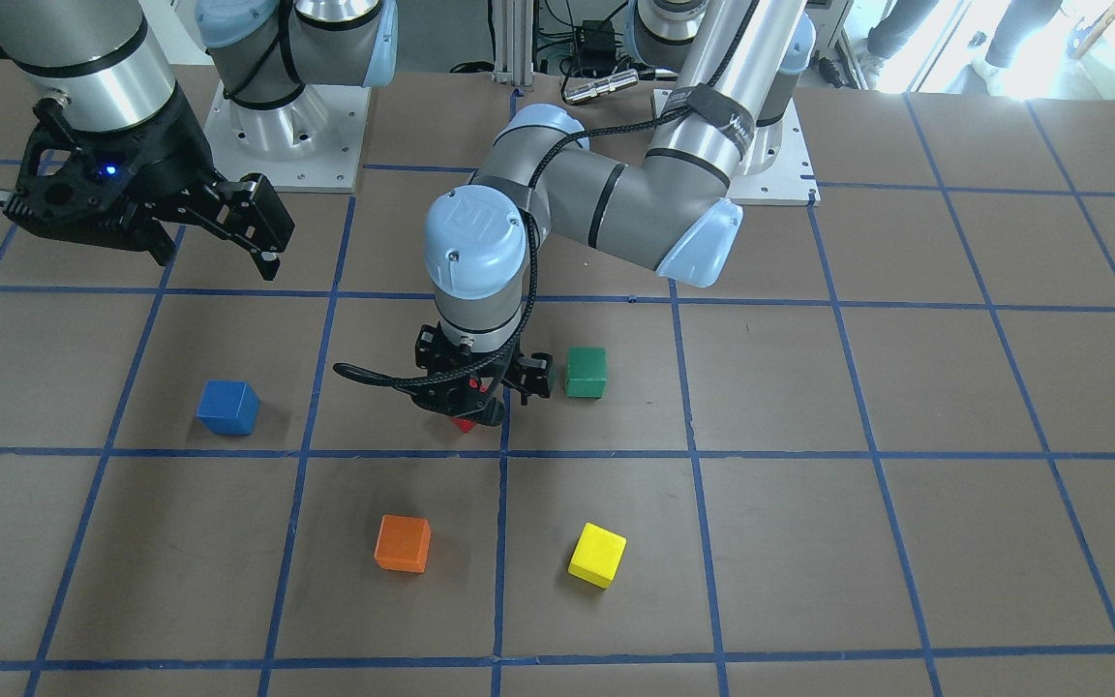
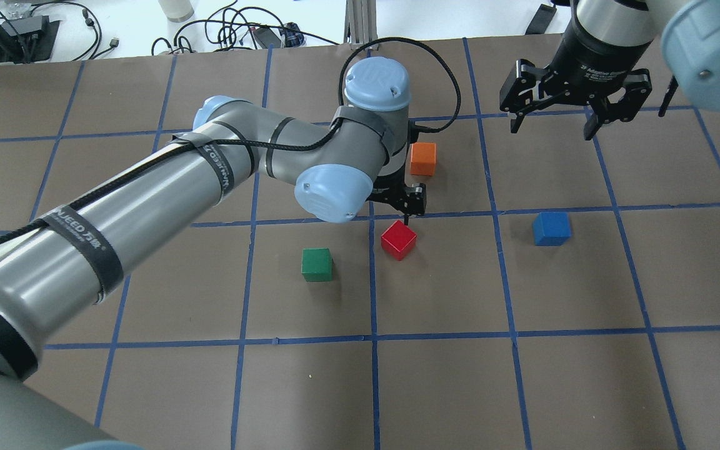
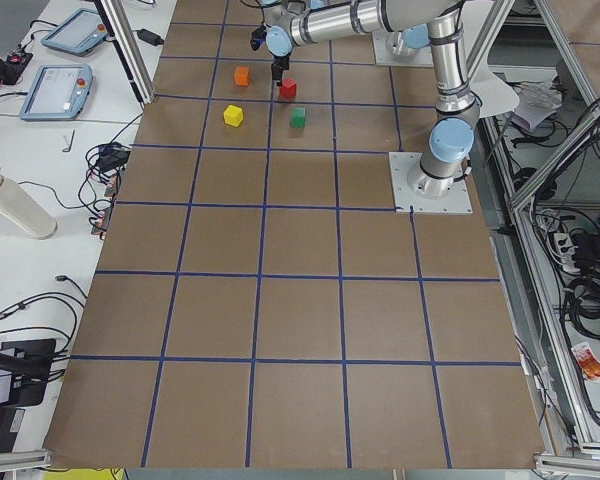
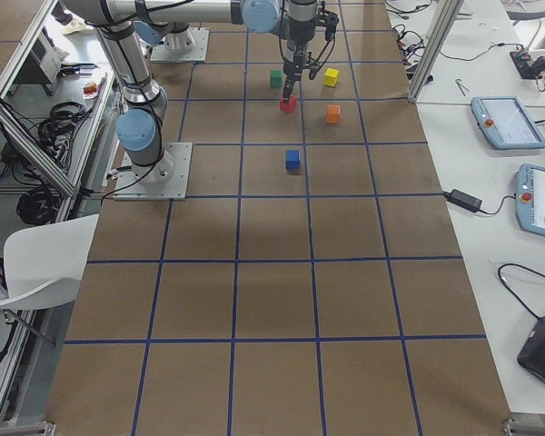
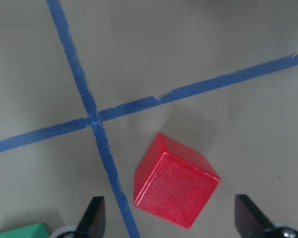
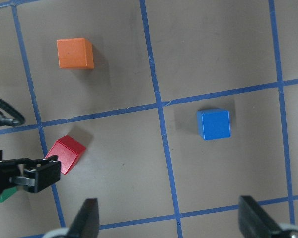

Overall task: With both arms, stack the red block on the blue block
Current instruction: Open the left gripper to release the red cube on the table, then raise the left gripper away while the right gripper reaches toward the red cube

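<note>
- The red block [image 5: 176, 191] is a matte cube, its top face paler than its sides. It sits flat on the brown counter [image 2: 435, 375], askew to the grid and just beside a tape crossing [image 5: 95, 119].
- The left hand [image 5: 170, 218] is spread wide, one finger on either side of the cube without contact. It seems to be above the cube, though the height is hard to judge.
- The blue block [image 2: 551, 228] rests well apart to the right.
- The right hand [image 2: 550, 128] hangs released, farther back.
</note>
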Tool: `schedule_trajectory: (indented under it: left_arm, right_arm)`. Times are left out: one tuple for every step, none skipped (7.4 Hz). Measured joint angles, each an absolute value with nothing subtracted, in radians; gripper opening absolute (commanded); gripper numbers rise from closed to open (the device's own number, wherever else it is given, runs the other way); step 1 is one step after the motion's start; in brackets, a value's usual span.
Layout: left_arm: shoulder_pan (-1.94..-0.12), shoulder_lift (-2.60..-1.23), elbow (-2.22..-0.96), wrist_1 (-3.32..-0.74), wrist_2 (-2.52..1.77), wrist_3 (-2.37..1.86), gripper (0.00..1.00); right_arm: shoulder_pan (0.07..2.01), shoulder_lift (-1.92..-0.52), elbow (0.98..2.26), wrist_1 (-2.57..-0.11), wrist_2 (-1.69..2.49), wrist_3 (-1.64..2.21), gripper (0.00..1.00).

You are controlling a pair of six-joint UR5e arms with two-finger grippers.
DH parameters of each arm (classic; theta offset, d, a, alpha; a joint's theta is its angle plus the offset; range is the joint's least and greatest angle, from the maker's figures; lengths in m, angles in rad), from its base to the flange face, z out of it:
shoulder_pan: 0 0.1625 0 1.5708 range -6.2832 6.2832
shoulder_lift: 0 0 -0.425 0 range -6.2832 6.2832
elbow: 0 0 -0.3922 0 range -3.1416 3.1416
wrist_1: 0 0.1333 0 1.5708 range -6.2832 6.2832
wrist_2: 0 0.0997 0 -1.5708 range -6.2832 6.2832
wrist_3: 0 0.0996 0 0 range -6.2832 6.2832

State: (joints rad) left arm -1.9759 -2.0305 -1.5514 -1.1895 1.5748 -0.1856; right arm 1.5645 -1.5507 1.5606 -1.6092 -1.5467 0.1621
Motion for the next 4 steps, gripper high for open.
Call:
schedule_trajectory:
  left_arm:
    - [-1.901, -1.985, -1.528, -1.240, 1.615, -0.172, 1.00]
    - [-1.815, -1.938, -1.501, -1.289, 1.625, -0.144, 1.00]
    - [-1.724, -1.895, -1.469, -1.342, 1.599, -0.092, 1.00]
    - [-1.645, -1.856, -1.434, -1.414, 1.562, -0.041, 1.00]
  right_arm:
    - [1.574, -1.549, 1.567, -1.609, -1.537, 0.190, 1.00]
    - [1.598, -1.546, 1.590, -1.613, -1.530, 0.249, 1.00]
    - [1.638, -1.541, 1.633, -1.641, -1.528, 0.342, 1.00]
    - [1.682, -1.531, 1.684, -1.696, -1.529, 0.439, 1.00]
